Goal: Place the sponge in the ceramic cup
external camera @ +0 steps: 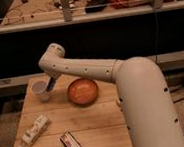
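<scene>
The small white ceramic cup stands near the far left corner of the wooden table. A bright blue piece, the sponge, shows at the cup's right rim, just under the arm's end. My gripper hangs over the cup's right side at the end of the white arm, which reaches in from the right. Most of the gripper is hidden by the wrist.
A wide orange bowl sits just right of the cup. A white bottle lies on its side near the front left. A dark flat packet lies at the front edge. A cluttered shelf runs behind the table.
</scene>
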Robot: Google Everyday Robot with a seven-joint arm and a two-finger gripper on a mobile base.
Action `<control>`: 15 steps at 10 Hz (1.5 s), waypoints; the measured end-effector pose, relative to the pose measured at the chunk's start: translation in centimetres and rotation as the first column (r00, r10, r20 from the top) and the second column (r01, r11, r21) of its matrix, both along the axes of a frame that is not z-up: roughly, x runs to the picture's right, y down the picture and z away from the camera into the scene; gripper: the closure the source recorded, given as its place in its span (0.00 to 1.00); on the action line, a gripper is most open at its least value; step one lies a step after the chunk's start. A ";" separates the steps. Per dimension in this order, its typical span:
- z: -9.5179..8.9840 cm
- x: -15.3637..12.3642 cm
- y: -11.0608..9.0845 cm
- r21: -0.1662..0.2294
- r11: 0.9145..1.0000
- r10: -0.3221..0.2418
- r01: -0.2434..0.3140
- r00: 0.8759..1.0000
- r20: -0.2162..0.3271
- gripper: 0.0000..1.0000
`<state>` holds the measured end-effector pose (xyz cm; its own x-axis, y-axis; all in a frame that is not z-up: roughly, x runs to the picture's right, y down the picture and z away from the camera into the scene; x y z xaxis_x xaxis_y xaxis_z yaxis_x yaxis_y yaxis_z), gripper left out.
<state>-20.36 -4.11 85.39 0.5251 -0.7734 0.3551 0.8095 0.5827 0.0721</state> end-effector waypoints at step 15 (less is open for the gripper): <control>0.1 -1.4 -0.4 0.030 1.000 -0.010 0.008 0.997 0.079 0.99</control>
